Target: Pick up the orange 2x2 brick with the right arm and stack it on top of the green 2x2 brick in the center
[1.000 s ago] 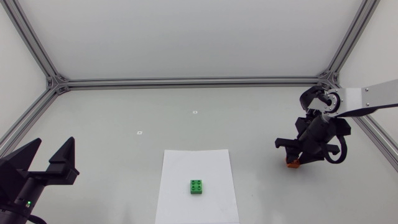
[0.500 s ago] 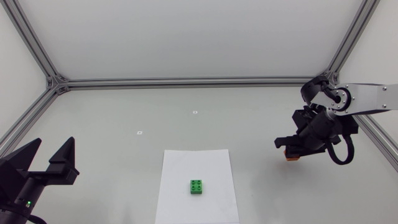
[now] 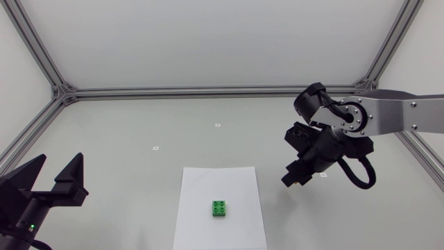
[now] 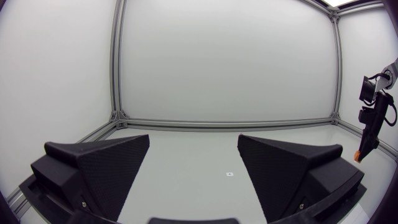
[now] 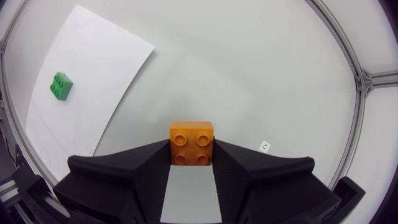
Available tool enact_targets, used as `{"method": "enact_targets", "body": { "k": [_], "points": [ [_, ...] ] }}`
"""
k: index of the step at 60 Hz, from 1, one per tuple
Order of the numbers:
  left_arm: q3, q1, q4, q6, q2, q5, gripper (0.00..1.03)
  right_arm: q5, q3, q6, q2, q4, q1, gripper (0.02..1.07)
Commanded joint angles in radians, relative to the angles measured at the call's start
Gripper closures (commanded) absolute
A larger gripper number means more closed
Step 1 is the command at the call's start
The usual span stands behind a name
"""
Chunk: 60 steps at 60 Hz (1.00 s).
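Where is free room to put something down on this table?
Bare table lies between the left hand and the white sheet, and from the sheet to the far frame rail. The sheet holds only the green brick. Nowhere crowded.

Open desk (image 3: pixel 139 125) rings the green 2x2 brick (image 3: pixel 220 208) on its paper (image 3: pixel 208 184); the left gripper (image 3: pixel 60 160) stands well apart.
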<state>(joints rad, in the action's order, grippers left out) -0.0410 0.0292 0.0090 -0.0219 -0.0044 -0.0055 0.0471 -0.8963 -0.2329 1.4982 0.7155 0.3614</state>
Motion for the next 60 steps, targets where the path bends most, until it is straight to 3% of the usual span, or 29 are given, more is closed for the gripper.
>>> {"method": "enact_targets", "body": {
  "k": [1, 7, 19, 37, 60],
  "points": [
    [0.041, 0.001, -0.015, 0.013, -0.008, 0.004, 0.04, 0.005, 0.008, -0.029, -0.021, 0.047, 0.056, 0.78],
    [0.041, 0.001, -0.014, 0.013, -0.008, 0.004, 0.04, -0.016, -0.026, -0.069, -0.026, 0.113, 0.136, 0.79],
    [0.041, 0.001, -0.015, 0.013, -0.008, 0.004, 0.04, -0.033, -0.03, -0.175, -0.044, 0.121, 0.29, 0.87],
    [0.041, 0.001, -0.015, 0.013, -0.008, 0.006, 0.04, -0.039, -0.082, -0.241, 0.019, 0.119, 0.507, 0.87],
    [0.041, 0.001, -0.015, 0.013, -0.008, 0.004, 0.04, -0.039, -0.227, -0.322, 0.175, 0.104, 0.553, 0.87]
  ]
}}
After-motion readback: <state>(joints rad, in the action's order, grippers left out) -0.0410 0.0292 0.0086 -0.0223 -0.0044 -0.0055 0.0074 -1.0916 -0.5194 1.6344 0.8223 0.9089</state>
